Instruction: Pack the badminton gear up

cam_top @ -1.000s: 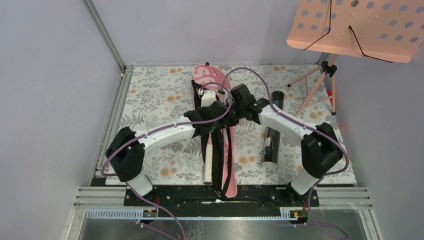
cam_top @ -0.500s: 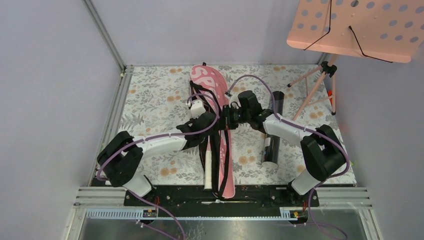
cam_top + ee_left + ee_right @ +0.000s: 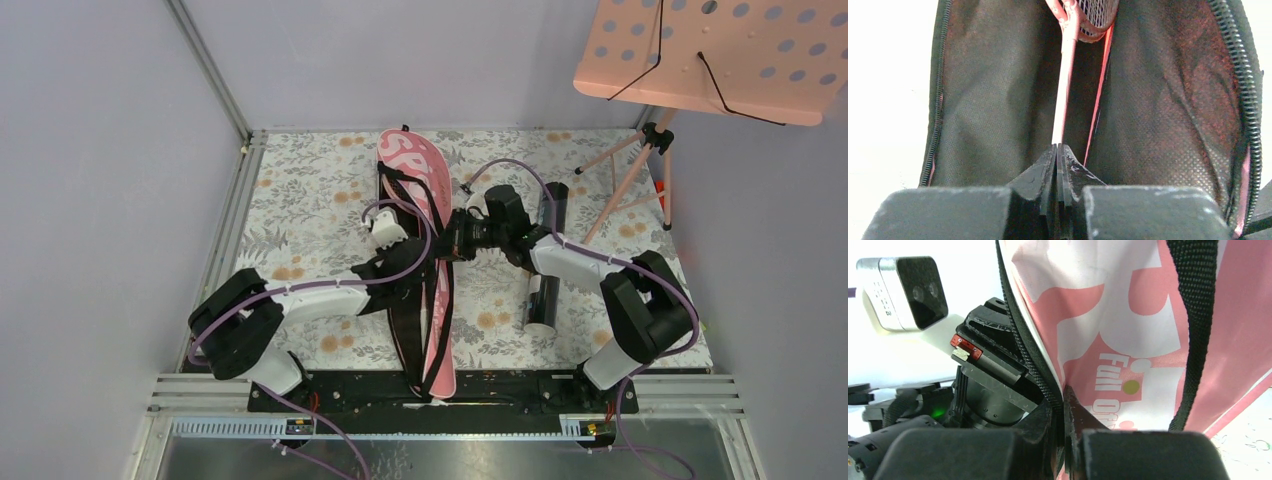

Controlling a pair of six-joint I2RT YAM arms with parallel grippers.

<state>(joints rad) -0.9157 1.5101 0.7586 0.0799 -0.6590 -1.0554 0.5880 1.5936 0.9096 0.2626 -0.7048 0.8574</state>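
Note:
The pink "SPORT" cover lies lengthwise down the middle of the mat, its black strap along it. My left gripper reaches inside the open cover. In the left wrist view it is shut on a thin pink racket shaft, with the racket head ahead and the black lining around it. My right gripper is shut on the cover's zipper edge. The long black tube lies right of the cover, partly under my right arm. No shuttlecocks show.
A pink perforated music stand hangs over the back right corner, its tripod legs standing on the mat beside the tube. Grey walls close the left, back and right sides. A metal rail runs along the mat's left edge.
My left arm has drawn back toward the near edge and my right gripper has turned. The cover has swung left, and the white racket handle beside it no longer shows.

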